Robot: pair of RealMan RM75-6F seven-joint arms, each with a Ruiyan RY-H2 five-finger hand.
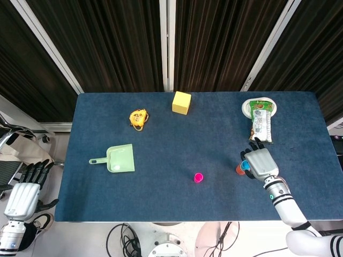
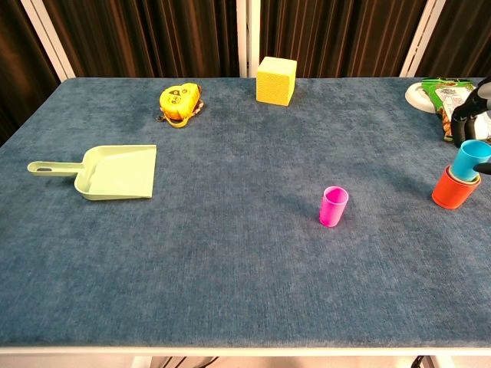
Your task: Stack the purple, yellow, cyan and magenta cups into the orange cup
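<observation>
While the right hand (image 1: 259,163) grips the cyan cup (image 2: 469,159), it sits partway inside the orange cup (image 2: 453,189).

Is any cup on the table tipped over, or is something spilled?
Nothing is spilled. The magenta cup stands upright alone. The cyan cup, held by the right hand, sits slightly tilted in the orange cup, not fully seated.

Green dustpan (image 2: 115,172), yellow pouch, yellow cube (image 2: 276,80), snack packet (image 1: 261,125) partly on a white plate (image 1: 247,107).
</observation>
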